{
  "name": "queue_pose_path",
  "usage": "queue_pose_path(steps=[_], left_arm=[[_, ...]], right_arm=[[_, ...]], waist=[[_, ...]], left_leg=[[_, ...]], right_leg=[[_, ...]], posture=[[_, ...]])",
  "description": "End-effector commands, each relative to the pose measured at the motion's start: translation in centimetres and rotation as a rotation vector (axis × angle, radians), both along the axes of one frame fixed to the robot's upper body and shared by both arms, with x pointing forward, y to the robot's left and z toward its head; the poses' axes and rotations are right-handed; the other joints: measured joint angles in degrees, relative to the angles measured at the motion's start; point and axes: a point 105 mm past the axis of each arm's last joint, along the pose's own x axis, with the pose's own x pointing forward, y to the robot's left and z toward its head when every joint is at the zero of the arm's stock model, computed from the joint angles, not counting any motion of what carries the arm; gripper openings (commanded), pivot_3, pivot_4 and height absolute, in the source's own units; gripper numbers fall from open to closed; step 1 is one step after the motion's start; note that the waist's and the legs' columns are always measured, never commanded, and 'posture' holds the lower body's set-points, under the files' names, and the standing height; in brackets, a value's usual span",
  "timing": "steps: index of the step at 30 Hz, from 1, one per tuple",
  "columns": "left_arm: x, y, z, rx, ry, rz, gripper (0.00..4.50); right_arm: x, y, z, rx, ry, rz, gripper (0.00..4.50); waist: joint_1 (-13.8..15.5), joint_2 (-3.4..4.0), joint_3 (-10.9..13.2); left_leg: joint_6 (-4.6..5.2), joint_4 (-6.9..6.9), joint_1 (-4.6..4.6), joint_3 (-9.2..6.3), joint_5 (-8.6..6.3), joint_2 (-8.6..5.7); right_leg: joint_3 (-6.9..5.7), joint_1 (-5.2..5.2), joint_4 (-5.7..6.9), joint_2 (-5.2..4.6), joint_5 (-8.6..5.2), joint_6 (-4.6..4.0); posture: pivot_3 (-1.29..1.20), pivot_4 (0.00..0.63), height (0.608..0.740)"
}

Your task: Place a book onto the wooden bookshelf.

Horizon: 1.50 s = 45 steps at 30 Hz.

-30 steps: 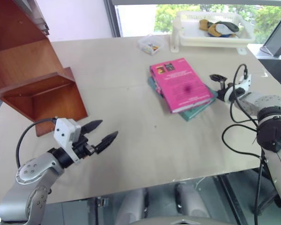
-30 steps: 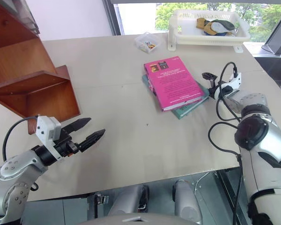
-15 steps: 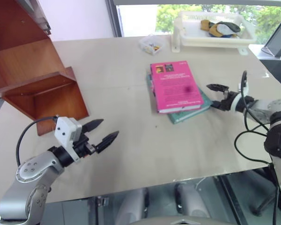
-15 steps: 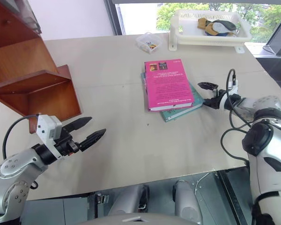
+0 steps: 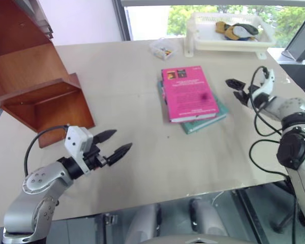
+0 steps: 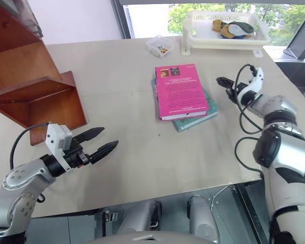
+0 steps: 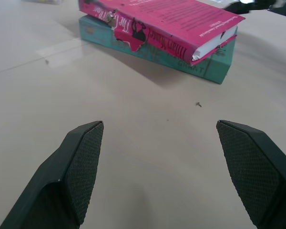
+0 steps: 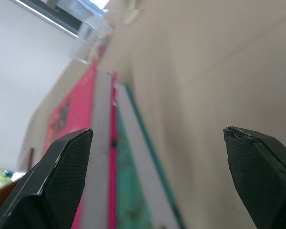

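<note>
Left eye view: pink book [image 5: 187, 93] lies flat mid-table, stacked on a teal book [image 5: 207, 118] whose corner pokes out toward the robot's right. Neither is held. Right gripper [image 5: 238, 90] sits just beside the stack's right edge, apart from it, fingers spread and empty. Right wrist view looks along the page edges, pink over teal, so the approach seems lined up for an edge grip; taking only the upper volume will need care. Left gripper [image 5: 117, 143] hovers low over bare table [image 5: 142, 168] near the front edge, fingers spread wide, nothing between them, likely waiting. Shelf [image 5: 38, 86] stands at far left, well apart from the books; nearest compartment open.
</note>
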Motion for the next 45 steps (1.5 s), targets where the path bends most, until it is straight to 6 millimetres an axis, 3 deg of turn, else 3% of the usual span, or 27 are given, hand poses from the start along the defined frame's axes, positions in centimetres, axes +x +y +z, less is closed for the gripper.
queue_pose_path(steps=[1,6,11,18,26,33,35,37,39,42,45], left_arm=[[0.2,0.0,0.7,0.016,-0.034,-0.01,4.04],[-0.3,0.1,0.6,0.022,-0.035,0.004,4.04],[-0.9,0.4,0.6,0.028,-0.032,0.024,4.04],[-1.4,1.0,1.1,0.05,-0.033,0.047,4.04],[-1.9,1.2,1.1,0.062,-0.024,0.056,4.04],[-1.3,1.9,2.4,-0.023,-0.06,0.096,4.04],[-0.3,2.5,3.1,-0.121,-0.066,0.142,4.04],[0.9,3.1,3.0,-0.189,-0.026,0.173,4.04],[1.7,3.4,2.6,-0.241,0.017,0.173,4.04],[2.9,4.3,1.9,-0.41,0.113,0.181,4.04],[4.8,4.7,0.6,-0.575,0.259,0.176,4.04]], right_arm=[[0.9,1.2,2.5,0.16,-0.069,-0.029,4.5],[0.6,3.5,2.1,0.298,-0.046,0.055,4.5],[0.4,5.1,-0.2,0.229,0.001,0.097,4.5],[-1.7,8.6,-0.6,0.216,-0.034,0.381,4.5],[-4.5,10.8,-3.1,0.104,0.014,0.654,4.5],[-2.9,8.5,-2.4,-0.036,-0.041,0.525,4.5],[-2.7,7.1,-3.2,-0.271,-0.081,0.532,4.5],[-3.2,5.5,-3.9,-0.454,-0.121,0.581,4.5],[-3.6,4.1,-3.6,-0.515,-0.155,0.591,4.5],[-4.9,1.8,-2.1,-0.471,-0.186,0.575,4.5],[-7.3,-0.3,-1.1,-0.463,-0.216,0.551,4.5]], waist=[[0.33,0.0,0.0],[0.18,0.0,0.0],[-0.05,0.01,0.0],[-0.15,0.03,-0.01],[-0.08,0.04,-0.02],[0.02,0.04,-0.02],[0.09,0.06,-0.01],[0.27,0.06,-0.03],[0.37,0.07,-0.05],[0.33,0.08,-0.05],[1.14,0.08,-0.05]], left_leg=[[-0.14,0.0,-0.05,-0.07,0.08,-0.03],[-0.16,-0.04,-0.09,-0.05,0.09,-0.05],[-0.15,-0.04,-0.08,-0.05,0.09,-0.04],[-0.15,-0.04,-0.06,-0.06,0.08,-0.02],[-0.18,-0.04,-0.07,-0.06,0.08,-0.04],[-0.28,-0.04,-0.07,-0.14,0.07,-0.06],[-0.29,-0.04,-0.08,-0.15,0.08,-0.07],[-0.27,-0.02,-0.07,-0.2,0.13,-0.1],[-0.3,0.0,-0.08,-0.29,0.15,-0.13],[-0.29,0.0,-0.09,-0.26,0.16,-0.15],[-0.28,0.03,-0.14,-0.35,0.16,-0.13]], right_leg=[[-0.07,0.0,-0.04,-0.07,0.0,-0.01],[-0.08,0.0,-0.09,-0.14,0.0,-0.01],[-0.07,-0.02,-0.06,-0.17,0.0,-0.01],[-0.07,-0.05,-0.02,-0.16,0.0,-0.01],[-0.08,-0.07,-0.02,-0.18,0.0,-0.01],[-0.12,-0.08,-0.01,-0.22,0.0,-0.02],[-0.14,-0.08,-0.01,-0.22,0.0,-0.02],[-0.22,-0.06,0.01,-0.21,0.0,-0.01],[-0.31,-0.02,0.02,-0.19,0.0,-0.01],[-0.28,-0.03,0.02,-0.18,0.0,-0.01],[-0.35,-0.03,0.03,-0.19,0.0,-0.01]], posture=[[0.0,0.15,0.74],[0.0,0.15,0.74],[0.0,0.15,0.74],[0.0,0.15,0.74],[0.0,0.15,0.74],[0.0,0.15,0.74],[0.0,0.15,0.74],[0.0,0.15,0.74],[0.0,0.15,0.74],[0.0,0.15,0.74],[0.0,0.15,0.74]])
